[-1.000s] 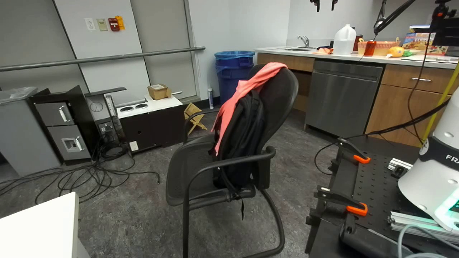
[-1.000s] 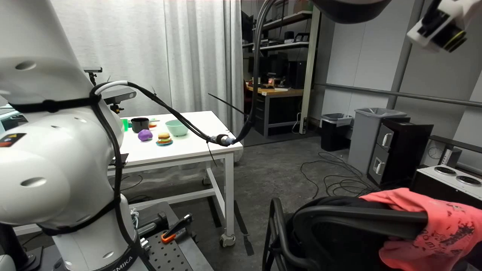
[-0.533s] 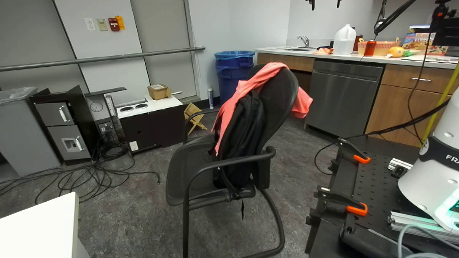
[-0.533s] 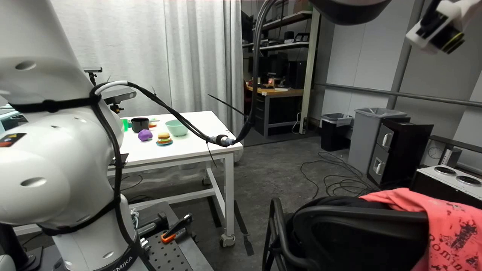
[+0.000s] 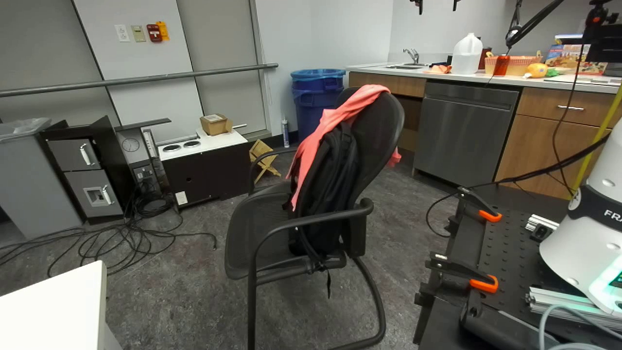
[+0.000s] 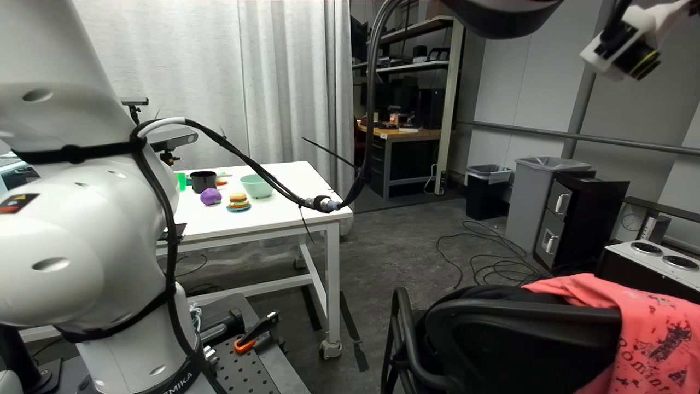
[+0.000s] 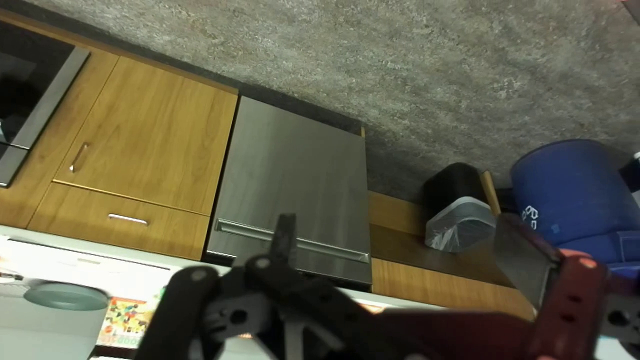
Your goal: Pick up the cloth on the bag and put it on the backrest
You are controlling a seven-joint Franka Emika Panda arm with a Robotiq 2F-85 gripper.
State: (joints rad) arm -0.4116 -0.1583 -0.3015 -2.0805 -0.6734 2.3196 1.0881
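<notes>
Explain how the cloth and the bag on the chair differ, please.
The cloth is coral pink; the bag is black. The cloth drapes over the backrest; the bag sits in front of it. The cloth is thin; the bag is bulky. Both are on the chair.

In exterior view: pale wall (image 5: 325,34) standing at twelve o'clock; grey rail (image 5: 146,78) running at ten; white counter (image 5: 515,80) stretching at two, wood fronts (image 5: 529,141) flanking steel dishwasher (image 5: 464,136) below it; mottled dark floor (image 5: 218,316) spreading at seven. In exterior view: white curtain (image 6: 268,65) hanging brightly lit at eleven; white table (image 6: 208,221) standing at nine; shelving (image 6: 407,68) rising dimly lit at one.
</notes>
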